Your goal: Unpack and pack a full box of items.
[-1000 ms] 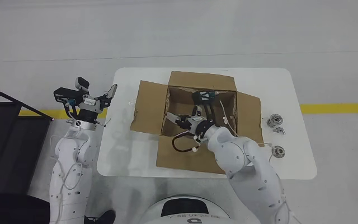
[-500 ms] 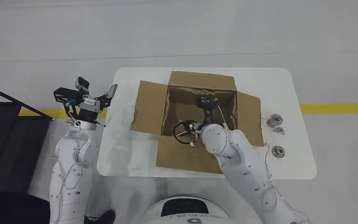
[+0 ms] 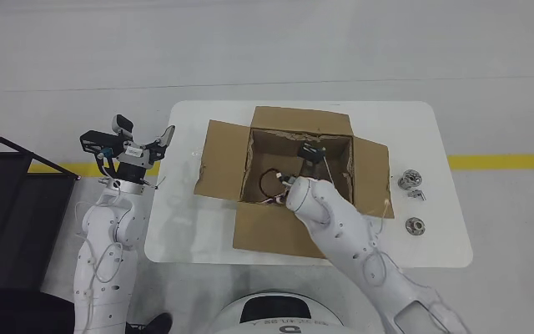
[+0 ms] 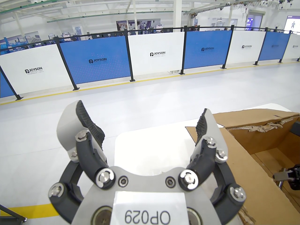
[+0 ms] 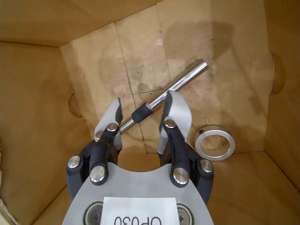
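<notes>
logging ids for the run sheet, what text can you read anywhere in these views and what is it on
"OP029", upside down: left-hand tag.
"OP030", upside down, its lower edge cut off by the frame: right-hand tag.
"JOYSON", with a logo mark: fence panels, repeated on several of them.
Too small to read: the fine line under each logo, and the print on the farthest panels.

An open cardboard box (image 3: 221,163) sits at the centre of a white table (image 3: 183,225), flaps folded out. The right arm (image 3: 334,221) plunges into it from the lower right of the frame. At the left edge, off the table, the left gripper (image 3: 146,129) hangs with fingers spread wide. Small metal parts (image 3: 409,179) lie on the table's right side.
</notes>
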{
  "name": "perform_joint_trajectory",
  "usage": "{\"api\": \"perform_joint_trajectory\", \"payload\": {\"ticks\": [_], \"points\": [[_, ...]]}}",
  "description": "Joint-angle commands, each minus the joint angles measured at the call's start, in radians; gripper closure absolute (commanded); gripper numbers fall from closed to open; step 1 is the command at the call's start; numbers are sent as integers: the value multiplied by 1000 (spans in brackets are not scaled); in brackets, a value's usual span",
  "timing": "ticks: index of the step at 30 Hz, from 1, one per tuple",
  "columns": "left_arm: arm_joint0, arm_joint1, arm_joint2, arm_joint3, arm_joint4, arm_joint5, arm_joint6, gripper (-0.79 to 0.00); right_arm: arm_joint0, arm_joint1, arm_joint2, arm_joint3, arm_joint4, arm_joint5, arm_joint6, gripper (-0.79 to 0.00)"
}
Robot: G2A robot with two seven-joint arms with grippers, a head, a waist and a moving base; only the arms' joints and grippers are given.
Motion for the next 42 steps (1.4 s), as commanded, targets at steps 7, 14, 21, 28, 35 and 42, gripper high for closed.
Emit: {"api": "perform_joint_trajectory", "payload": {"ticks": [7,14,21,28,35,42], "points": [[0,0,0,0,0,0,0,-785,24,-13,18,71,15,22,-15,-246],[0,0,0,0,0,0,0,-785,6,-17,71,80,-11,22,-16,-274],[0,0,0,0,0,0,0,-785,-10,-23,87,80,-56,22,-4,-320],[0,0,0,0,0,0,0,-785,33,-42,57,140,-68,22,-4,-320],[0,0,0,0,0,0,0,-785,72,-55,42,192,-62,21,-3,0],[0,0,0,0,0,0,0,-785,33,-43,80,98,-86,20,-2,0]]}}
